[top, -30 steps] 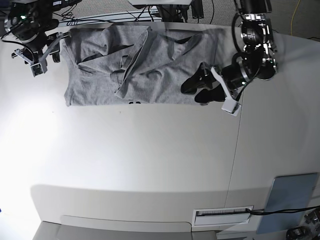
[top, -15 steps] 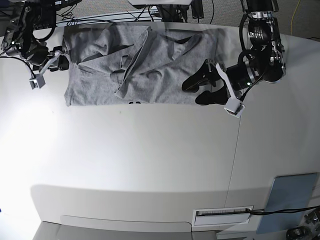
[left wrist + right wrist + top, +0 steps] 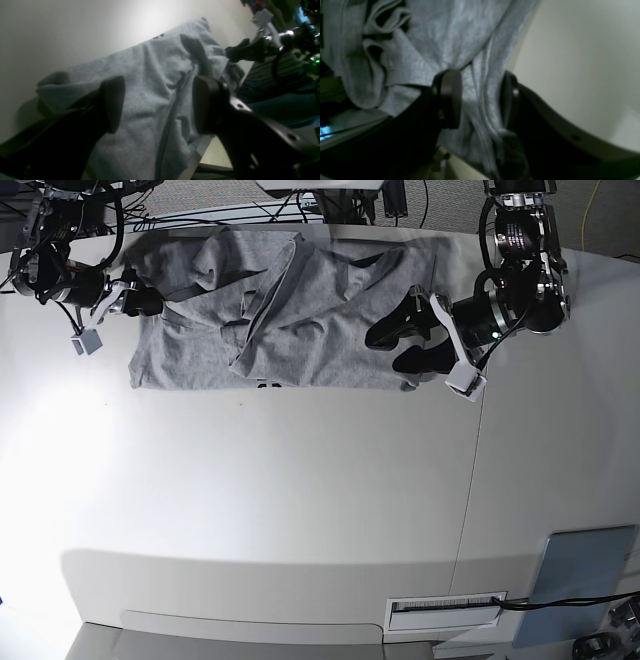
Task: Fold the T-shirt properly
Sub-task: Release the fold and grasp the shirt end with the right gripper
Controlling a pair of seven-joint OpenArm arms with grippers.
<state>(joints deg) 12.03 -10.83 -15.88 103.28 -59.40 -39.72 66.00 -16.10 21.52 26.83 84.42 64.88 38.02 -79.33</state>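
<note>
The T-shirt (image 3: 290, 310) is heather grey and lies spread but rumpled along the far edge of the tabletop (image 3: 300, 500), roughly rectangular, with folds and ridges bunched across its middle. A trace of black lettering peeks out at its near hem. Its far edge reaches the tabletop's far edge.

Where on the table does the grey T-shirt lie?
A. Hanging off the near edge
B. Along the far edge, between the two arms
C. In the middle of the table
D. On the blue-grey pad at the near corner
B: in the base view the T-shirt lies crumpled along the far edge of the table, with one tool at each end.
</note>
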